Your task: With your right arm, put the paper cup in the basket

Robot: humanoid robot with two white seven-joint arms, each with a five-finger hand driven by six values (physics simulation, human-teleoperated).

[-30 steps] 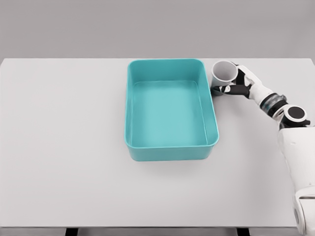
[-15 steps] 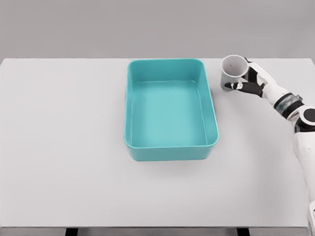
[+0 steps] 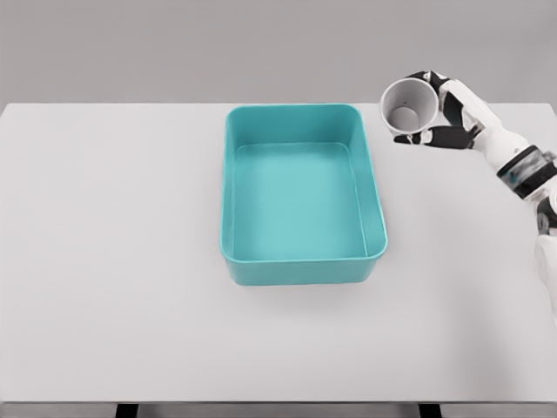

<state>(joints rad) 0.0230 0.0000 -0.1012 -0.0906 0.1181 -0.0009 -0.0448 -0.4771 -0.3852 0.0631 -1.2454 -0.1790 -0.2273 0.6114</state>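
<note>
Counter [image 3: 113,261] surface, pale grey-white, fills most of the head view, with a darker grey wall behind it. Near the middle stands the basket [image 3: 302,272], a teal rectangular tub with rounded corners and a raised rim, its long sides running away from the camera and its inside bare. To the right of the basket's far right corner, apart from it and lifted clear of the counter, is the paper cup [image 3: 407,106], white outside and grey inside; it is tipped so that its open mouth faces the camera and slightly left, showing the round bottom within. The right robot hand [image 3: 444,117] grasps the cup from its right side: dark-tipped fingers [image 3: 435,137] wrap beneath and behind the cup wall, with another finger showing above the rim. From the hand the white forearm runs down to the right through a dark wrist band with a teal ring, reaching the picture's right edge
</note>
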